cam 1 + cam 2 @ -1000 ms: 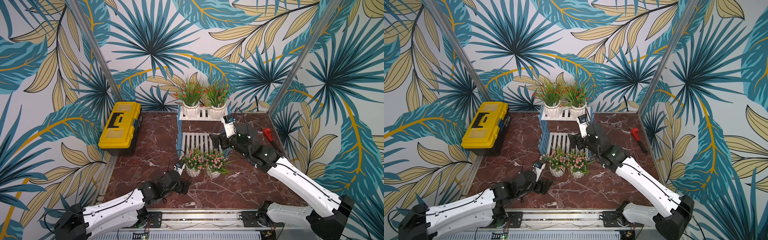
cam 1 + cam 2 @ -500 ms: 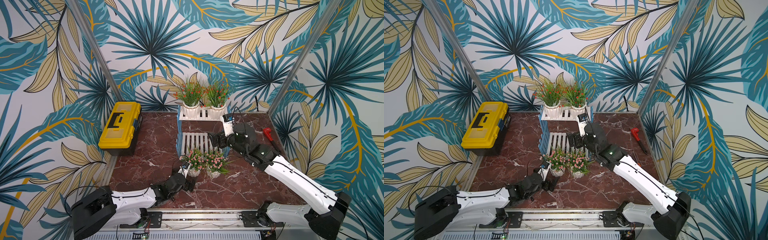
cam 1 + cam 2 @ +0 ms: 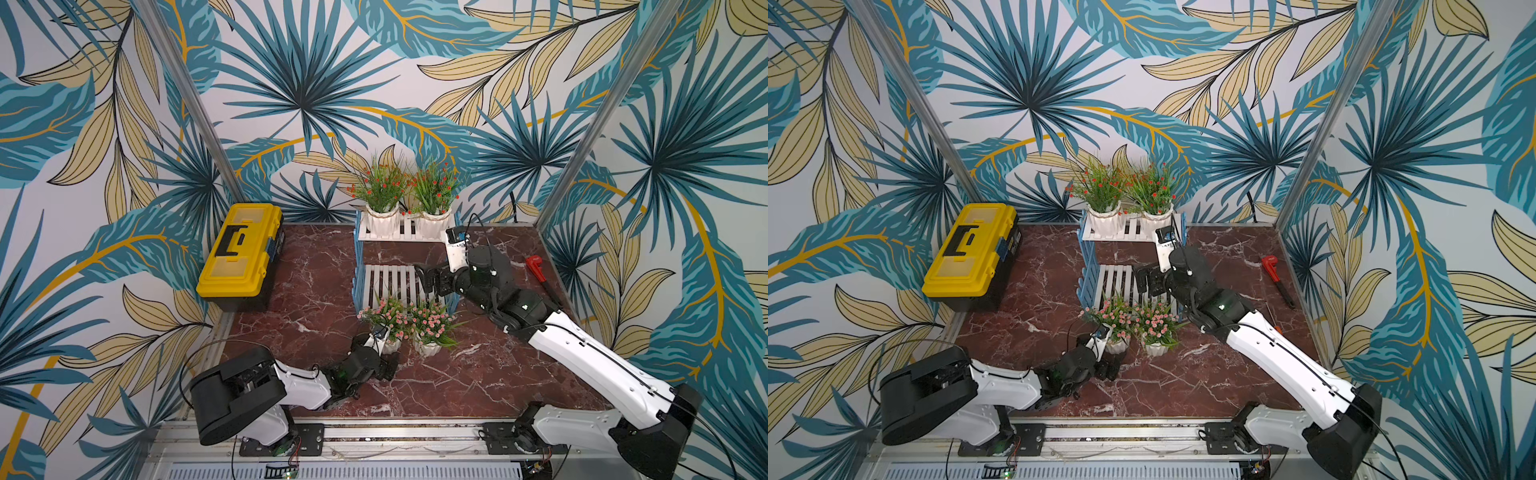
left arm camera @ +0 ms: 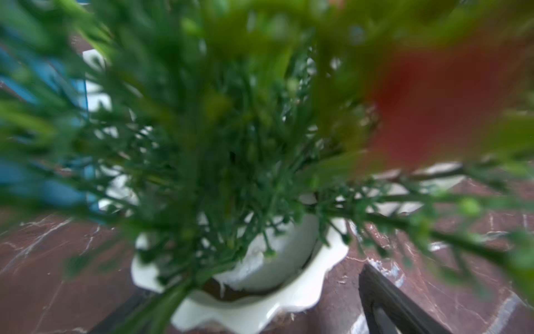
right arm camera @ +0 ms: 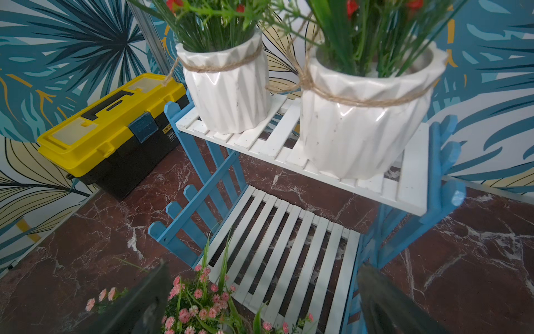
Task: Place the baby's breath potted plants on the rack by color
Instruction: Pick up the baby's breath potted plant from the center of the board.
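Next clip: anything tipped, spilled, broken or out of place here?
Nothing tipped or spilled. Both red-flowered plants in white ribbed pots stand upright on the top shelf of the blue-and-white rack; both pink-flowered plants stand upright on the marble table. A red-headed wrench by the table's right edge and a yellow-and-black toolbox at the left look unrelated.

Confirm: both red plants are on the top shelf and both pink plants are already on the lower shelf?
No. The pink plants stand on the table in front of the lower shelf, not on it; the right wrist view shows its slats bare. Both red plants are on the top shelf.
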You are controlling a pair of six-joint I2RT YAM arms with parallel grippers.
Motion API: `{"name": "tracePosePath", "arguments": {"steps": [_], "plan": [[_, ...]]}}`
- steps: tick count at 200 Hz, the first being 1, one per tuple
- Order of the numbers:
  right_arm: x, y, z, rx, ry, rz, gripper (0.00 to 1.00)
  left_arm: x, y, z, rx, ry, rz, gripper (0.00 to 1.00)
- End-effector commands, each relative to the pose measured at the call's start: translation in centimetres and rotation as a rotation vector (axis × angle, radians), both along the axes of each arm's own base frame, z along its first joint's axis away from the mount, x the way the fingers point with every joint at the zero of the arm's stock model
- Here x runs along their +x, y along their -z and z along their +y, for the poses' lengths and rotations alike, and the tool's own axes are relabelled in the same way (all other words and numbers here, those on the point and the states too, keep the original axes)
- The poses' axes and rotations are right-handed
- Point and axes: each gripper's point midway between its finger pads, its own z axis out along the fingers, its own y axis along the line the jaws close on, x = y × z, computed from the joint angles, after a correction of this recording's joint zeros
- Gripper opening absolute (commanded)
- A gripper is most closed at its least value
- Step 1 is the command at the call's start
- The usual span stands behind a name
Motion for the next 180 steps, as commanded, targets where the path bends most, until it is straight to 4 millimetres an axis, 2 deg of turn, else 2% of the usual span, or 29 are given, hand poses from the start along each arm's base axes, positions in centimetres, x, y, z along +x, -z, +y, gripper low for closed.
{"name": "tracePosePath", "arguments": {"steps": [1, 61, 71, 89, 129, 151, 168, 180], "plan": [[-0.3, 0.4, 0.5, 0.017, -0.021, 0.001, 0.99, 1.2, -1.9, -1.4, -0.051, 0.014, -0.055, 1.0], [-1.0, 0.9, 0.3, 0.028, -0.031, 0.011, 0.99, 3.2, -1.9, -1.5, -0.041, 0.003, -0.066, 0.99], [-0.9, 0.1, 0.3, 0.057, -0.028, -0.018, 0.99, 3.3, -1.7, -1.8, -0.035, 0.02, -0.061, 1.0], [-1.2, -0.1, 0.2, 0.075, -0.028, -0.025, 1.0, 3.6, -1.1, -2.3, -0.022, 0.048, -0.046, 0.99], [-1.5, 0.1, -0.3, 0.073, -0.013, -0.024, 0.99, 3.8, -0.7, -3.4, 0.003, 0.104, -0.054, 1.0], [-1.7, 0.3, -0.6, 0.069, -0.001, -0.021, 1.0, 3.7, -0.4, -3.4, 0.013, 0.108, -0.052, 1.0], [-1.7, 0.5, -0.7, 0.069, 0.003, -0.019, 1.0, 3.6, -0.3, -3.1, 0.015, 0.107, -0.056, 0.96], [-1.7, 0.6, -0.7, 0.071, 0.005, -0.017, 1.0, 3.4, -0.3, -3.0, 0.008, 0.108, -0.062, 0.85]]}}
